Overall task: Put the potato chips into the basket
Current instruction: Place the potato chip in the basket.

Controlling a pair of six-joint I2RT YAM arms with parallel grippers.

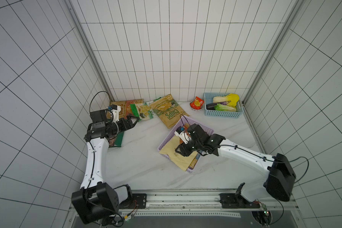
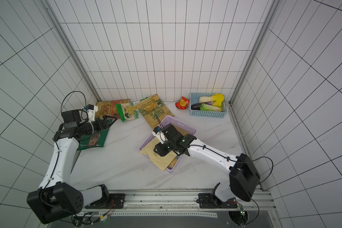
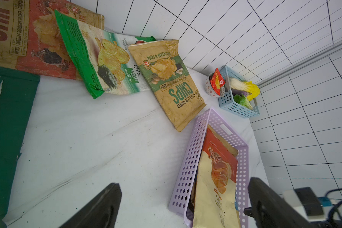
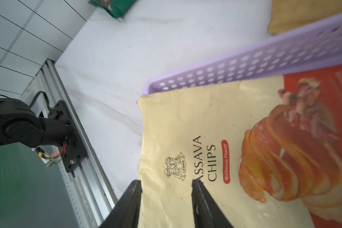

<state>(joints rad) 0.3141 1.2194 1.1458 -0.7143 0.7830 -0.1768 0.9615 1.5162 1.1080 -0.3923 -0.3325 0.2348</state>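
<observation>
Four bags lie on the counter (image 1: 142, 158) outside the lilac basket (image 1: 169, 137): a tan-and-red CHIPS bag (image 1: 122, 107), a green-white bag (image 1: 143, 110) and a tan-and-green CHIPS bag (image 1: 169, 112) along the back wall, plus a dark green bag (image 2: 92, 139) under your left arm. Your left gripper (image 1: 136, 120) hangs with its jaws wide apart just beside the green-white bag. The cassava bag (image 4: 205, 128) lies in the basket (one end overhangs the near rim); your right gripper (image 4: 166, 182) sits over it, jaws apart, clamping nothing
</observation>
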